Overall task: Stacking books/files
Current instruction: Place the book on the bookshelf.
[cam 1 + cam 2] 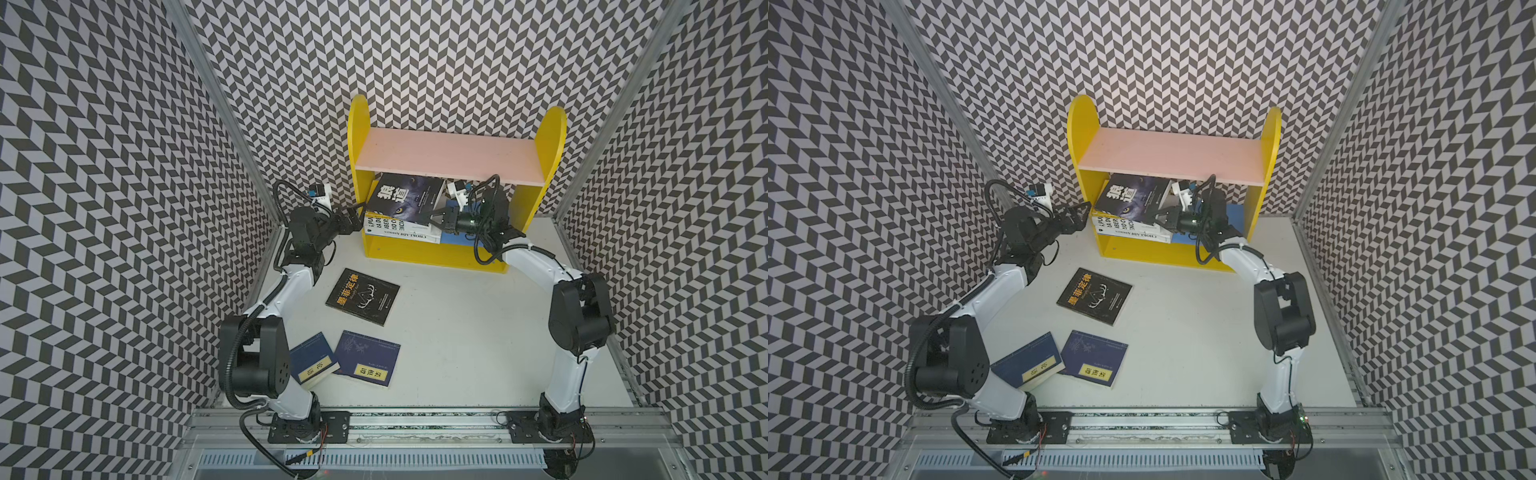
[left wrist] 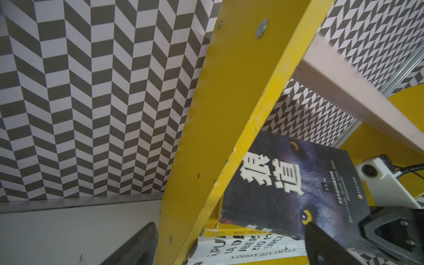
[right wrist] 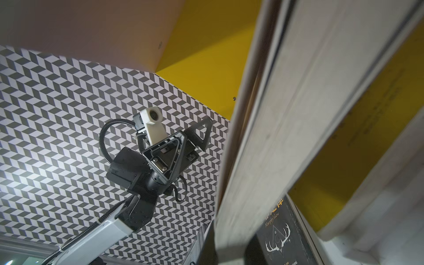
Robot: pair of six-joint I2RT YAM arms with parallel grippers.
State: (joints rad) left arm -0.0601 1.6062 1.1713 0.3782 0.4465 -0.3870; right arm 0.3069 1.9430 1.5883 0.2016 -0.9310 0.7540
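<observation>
rail (image 1: 415, 417): I am looking over it, both arm bases sitting on it
table (image 1: 478, 332): white, carrying the left navy book (image 1: 313, 365) and right navy book (image 1: 368, 363) lying flat side by side, the black book (image 1: 363, 296) lying flat farther in
left gripper (image 1: 358, 217): hanging wide open and empty, just outside the yellow shelf (image 1: 432, 253)
right gripper (image 1: 434, 218): clamping the tilted wolf book (image 1: 405, 199) over the white books (image 1: 399, 232) in the shelf's lower bay
walls (image 1: 104, 166): chevron-patterned, closing in sides and back
</observation>
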